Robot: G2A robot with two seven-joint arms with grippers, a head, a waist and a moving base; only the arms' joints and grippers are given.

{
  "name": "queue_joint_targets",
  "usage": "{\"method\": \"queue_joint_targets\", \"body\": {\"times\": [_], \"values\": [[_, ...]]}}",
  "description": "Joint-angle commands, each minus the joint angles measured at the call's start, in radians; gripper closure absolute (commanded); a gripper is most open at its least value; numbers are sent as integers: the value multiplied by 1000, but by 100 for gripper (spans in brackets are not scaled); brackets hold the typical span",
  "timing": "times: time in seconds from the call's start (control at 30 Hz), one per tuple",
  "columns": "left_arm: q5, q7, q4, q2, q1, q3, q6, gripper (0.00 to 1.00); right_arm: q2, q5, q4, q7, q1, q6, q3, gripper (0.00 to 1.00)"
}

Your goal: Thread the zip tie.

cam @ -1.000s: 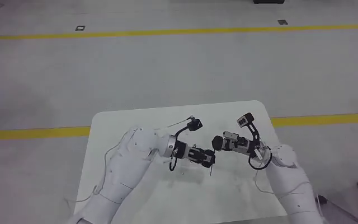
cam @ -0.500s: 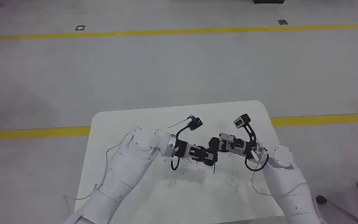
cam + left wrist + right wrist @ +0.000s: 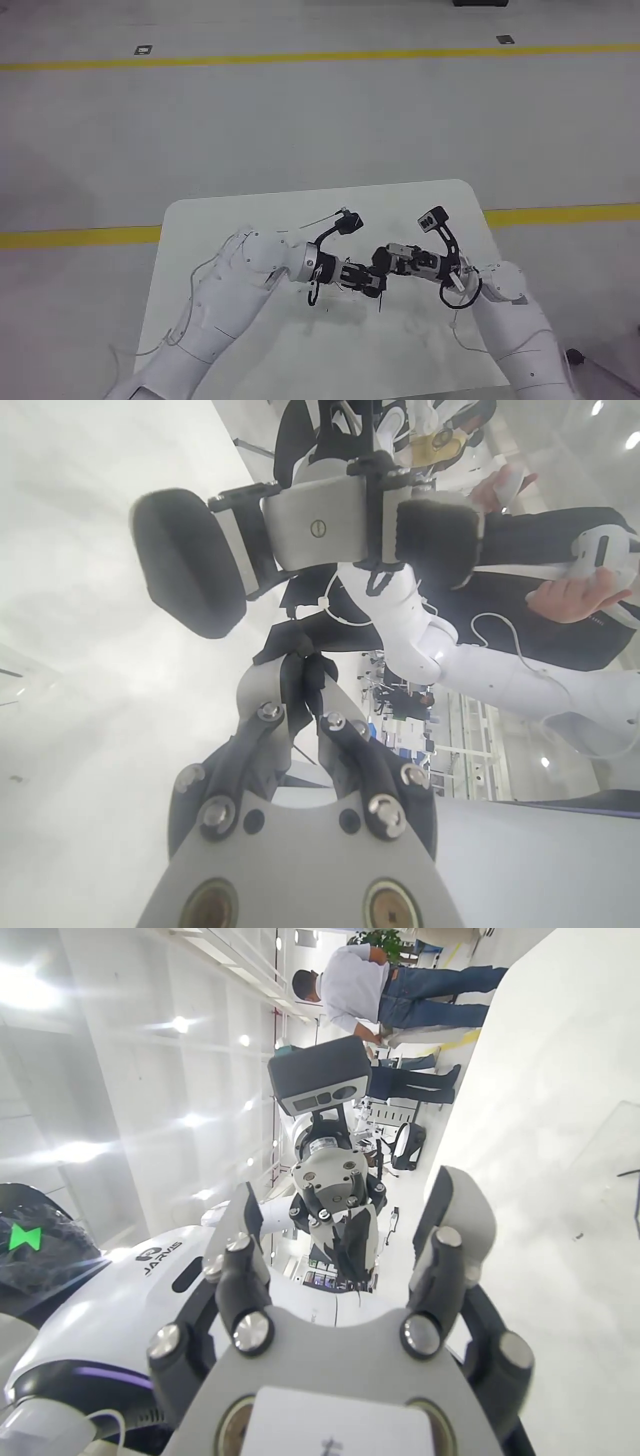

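The left gripper (image 3: 305, 670) is fully closed. Its two metal fingers (image 3: 257, 682) press their black pads together and clamp the thin black plastic zip tie (image 3: 358, 1299). The clamped section is hidden between the pads. A short, thin tail hangs free below the fingertips in the right wrist view, and in the top view the zip tie (image 3: 381, 300) reads as a dark line running down from the gripper toward the tabletop. Whether its end touches the surface cannot be told. The right gripper (image 3: 350, 1200) is spread wide and holds nothing, with its two metal fingers (image 3: 462, 1208) standing well apart. It faces the left gripper tip to tip. In the left wrist view its two black padded fingertips (image 3: 190, 565) sit on either side of a flat metal palm plate, just beyond the left fingertips. In the top view the left gripper (image 3: 372, 283) and the right gripper (image 3: 384, 258) meet near the middle of the white table with rounded corners (image 3: 200, 230), just beside each other. Contact between them cannot be confirmed. Both arms extend inward from the near edge of the table. Beyond the table lies a grey floor marked with yellow lines (image 3: 300, 57).
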Motion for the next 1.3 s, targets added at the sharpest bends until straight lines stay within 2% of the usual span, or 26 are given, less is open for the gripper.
{"method": "queue_joint_targets", "body": {"times": [0.0, 0.17, 0.4, 0.63, 0.83, 0.97, 1.17, 1.27], "values": [[-3, 4, -1, 4, -2, 4, 2, 100, -1, 1, -3, 11, -3, 0, 2, 56], [7, 17, -8, 15, -5, 10, 23, 100, -4, -8, -8, 31, -10, 0, 7, 61], [5, 28, -20, 30, -3, 17, 33, 100, -10, -29, -12, 41, -18, 0, 19, 61], [0, 33, -31, 43, -6, 27, 40, 100, -15, -41, -16, 43, -26, 0, 32, 74], [-9, 39, -34, 53, -10, 41, 44, 100, -19, -50, -19, 43, -32, 0, 41, 74], [-17, 44, -34, 58, -15, 52, 45, 100, -21, -55, -21, 43, -36, 0, 44, 83], [-29, 52, -37, 65, -21, 67, 47, 100, -24, -64, -26, 43, -42, 0, 50, 88], [-34, 55, -39, 69, -24, 74, 49, 100, -24, -71, -29, 43, -44, 0, 53, 96]]}}
